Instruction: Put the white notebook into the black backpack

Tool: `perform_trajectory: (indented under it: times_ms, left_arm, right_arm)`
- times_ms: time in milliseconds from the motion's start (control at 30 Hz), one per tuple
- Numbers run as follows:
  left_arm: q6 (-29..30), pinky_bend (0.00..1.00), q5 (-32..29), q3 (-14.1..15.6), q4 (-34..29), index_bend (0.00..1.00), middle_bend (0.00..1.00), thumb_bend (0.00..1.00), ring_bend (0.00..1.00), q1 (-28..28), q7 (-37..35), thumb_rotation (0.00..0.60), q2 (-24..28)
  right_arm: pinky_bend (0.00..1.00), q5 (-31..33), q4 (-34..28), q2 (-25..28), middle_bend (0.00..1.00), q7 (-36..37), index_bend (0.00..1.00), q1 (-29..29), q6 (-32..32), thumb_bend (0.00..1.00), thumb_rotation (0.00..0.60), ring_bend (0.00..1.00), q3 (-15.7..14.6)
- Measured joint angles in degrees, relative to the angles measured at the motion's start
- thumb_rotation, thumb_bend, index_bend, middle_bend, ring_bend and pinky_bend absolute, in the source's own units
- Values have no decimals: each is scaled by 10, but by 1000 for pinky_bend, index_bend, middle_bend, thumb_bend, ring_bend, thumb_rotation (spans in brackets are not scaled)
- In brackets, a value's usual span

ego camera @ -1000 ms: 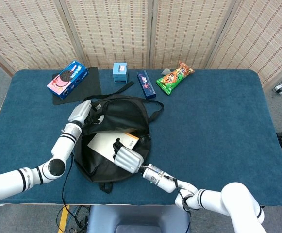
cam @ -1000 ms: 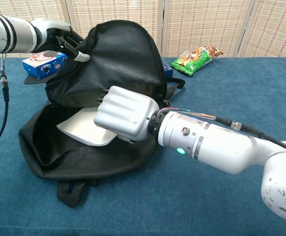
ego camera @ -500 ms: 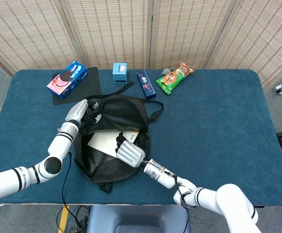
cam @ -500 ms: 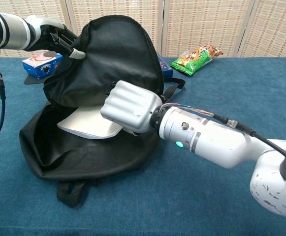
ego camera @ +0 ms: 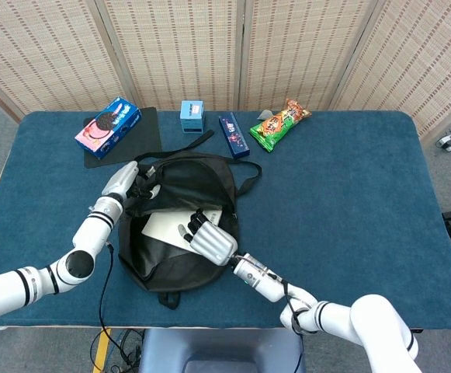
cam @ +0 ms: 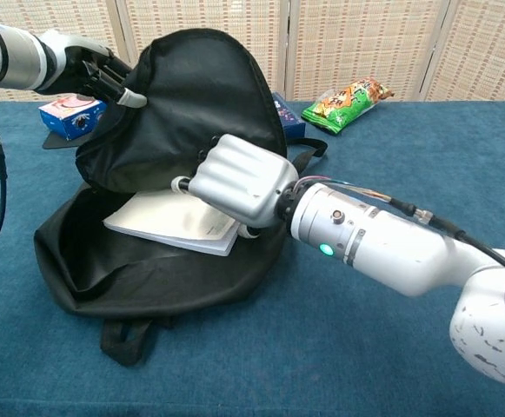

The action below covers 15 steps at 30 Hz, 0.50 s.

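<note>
The black backpack (ego camera: 180,225) lies on the blue table (ego camera: 349,194) with its mouth open toward the robot, its upper flap lifted; in the chest view the flap stands up like a hood over the opening; the left hand (ego camera: 123,181) grips the flap's upper left edge, its fingers closed on the dark fabric, and in the chest view that hand (cam: 91,71) shows at the top left, pinching the rim; the white notebook (cam: 176,221) lies flat inside the backpack's opening, resting on the lower lining, its near right corner showing page edges; in the head view the notebook (ego camera: 165,228) shows as a pale slab within the black mouth; the right hand (cam: 235,180) sits at the notebook's right end, just under the flap, its back toward the chest camera and its fingers curled down; whether those fingers clasp the notebook or merely rest against it, I cannot tell, since the hand's own back hides the contact; in the head view the right hand (ego camera: 208,237) shows fingers reaching over the notebook's right edge; behind the backpack, along the far side of the table, stand a cookie box (ego camera: 107,127) on a black mat (ego camera: 136,140), a small blue box (ego camera: 192,116), a dark blue packet (ego camera: 233,135), and a green snack bag (ego camera: 279,123); straps trail from the backpack's far side.
</note>
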Motion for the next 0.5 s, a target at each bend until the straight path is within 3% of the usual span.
perform_trajectory:
  times_ms: [167,333,500]
  left_arm:
    - [18,119,43,2,-20,621,446,521,342,16,-12,600,1]
    - [49,119,109,4,-50,362,349,517,323,46,-35,600,2]
    - [82,119,191,11,-92,237,290,452,284,83,-54,600,14]
  right_arm:
    - [255,1,-100,64,323,-11,143,-26,19,1,600,198,-10]
    - [255,9,-222,159,321,-23,143,-69,48,0,600,197,-24]
    - [254,11,-307,255,321,-17,143,-118,95,0,600,197,-39]
